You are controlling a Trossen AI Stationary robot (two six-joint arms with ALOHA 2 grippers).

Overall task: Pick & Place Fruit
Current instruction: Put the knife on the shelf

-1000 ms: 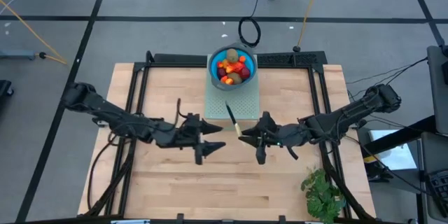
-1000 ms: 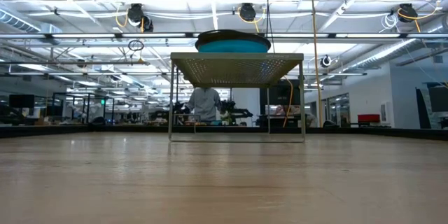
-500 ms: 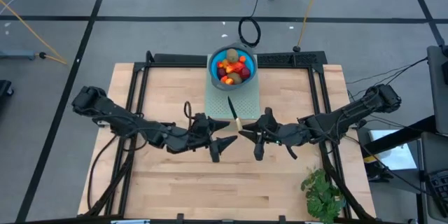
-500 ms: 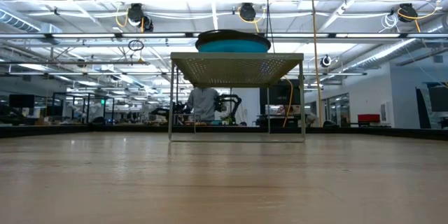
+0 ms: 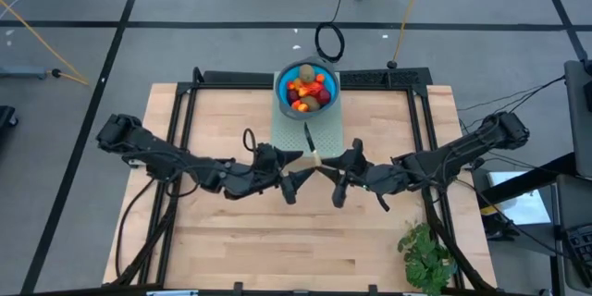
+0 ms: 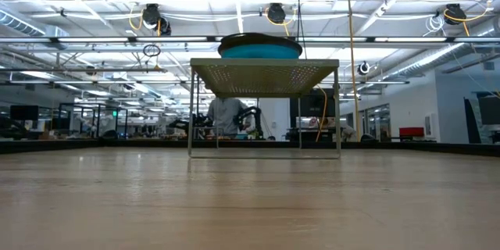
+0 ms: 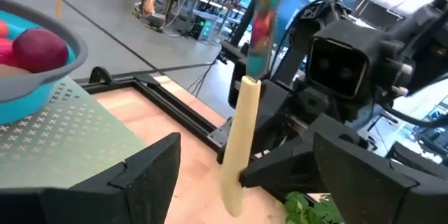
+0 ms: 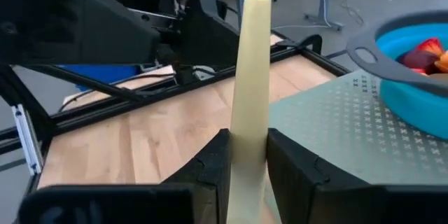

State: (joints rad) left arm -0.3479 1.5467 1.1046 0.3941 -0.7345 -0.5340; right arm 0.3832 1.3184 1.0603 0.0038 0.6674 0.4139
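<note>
The fruit (image 5: 307, 90) lies piled in a blue bowl (image 5: 280, 86) on a pale green perforated stand (image 5: 326, 139) at the table's far middle. A dark red ball (image 7: 38, 47) shows in the left wrist view, and red pieces (image 8: 425, 54) in the right wrist view. My right gripper (image 5: 324, 168) is just in front of the stand, shut on the long cream knife (image 5: 310, 143). My left gripper (image 5: 298, 176) is open right beside it, its fingers standing on either side of the knife's handle (image 7: 241, 133) without touching it. My right gripper pinches the knife's cream handle (image 8: 252, 122) between its two fingers (image 8: 210, 164), near the handle's free end. The knife is lifted clear of the table. It points roughly level out of the fingers toward the bowl, with its shiny blade (image 7: 264, 14) beyond the handle.
A black frame (image 5: 370, 78) borders the wooden table top. A green leafy bunch (image 5: 424, 252) lies at the near right corner. The stand's thin legs (image 6: 189, 109) show in the low view. A person (image 6: 226, 116) stands far off in the room behind.
My left gripper has moved toward the table's right, up to the knife and my right gripper, and stayed open. My right gripper has shifted the knife slightly toward the far edge.
</note>
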